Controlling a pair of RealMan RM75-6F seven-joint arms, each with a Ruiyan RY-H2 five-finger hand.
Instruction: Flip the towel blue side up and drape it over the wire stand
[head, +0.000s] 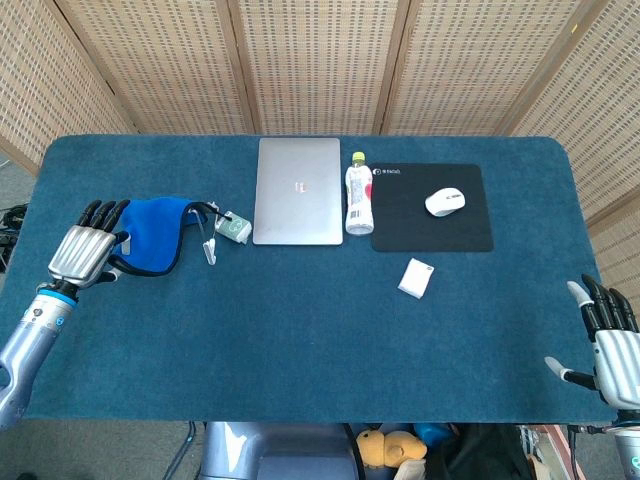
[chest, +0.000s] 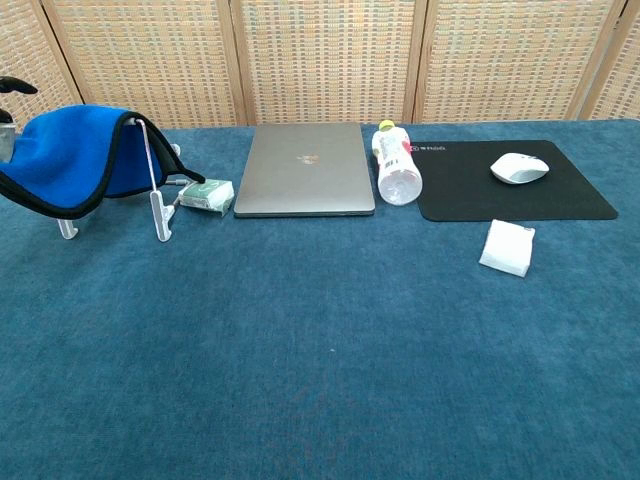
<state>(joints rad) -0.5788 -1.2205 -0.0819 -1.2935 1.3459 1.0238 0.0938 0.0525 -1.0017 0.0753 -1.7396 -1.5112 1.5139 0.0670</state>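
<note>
The towel (head: 152, 232) lies blue side up over the wire stand (head: 209, 248) at the table's left. In the chest view the towel (chest: 70, 160) sags in front of the stand (chest: 158, 215), its black-trimmed edge hanging low. My left hand (head: 85, 252) is at the towel's left edge, fingers stretched out, and the thumb seems to pinch the trim. Only its fingertip (chest: 14, 86) shows in the chest view. My right hand (head: 610, 345) hovers open off the table's front right corner, holding nothing.
Right of the stand lie a small green packet (head: 234, 228), a closed laptop (head: 298, 190) and a lying bottle (head: 358, 197). Further right are a black mouse pad (head: 432, 208) with a white mouse (head: 445, 202), and a white packet (head: 416, 278).
</note>
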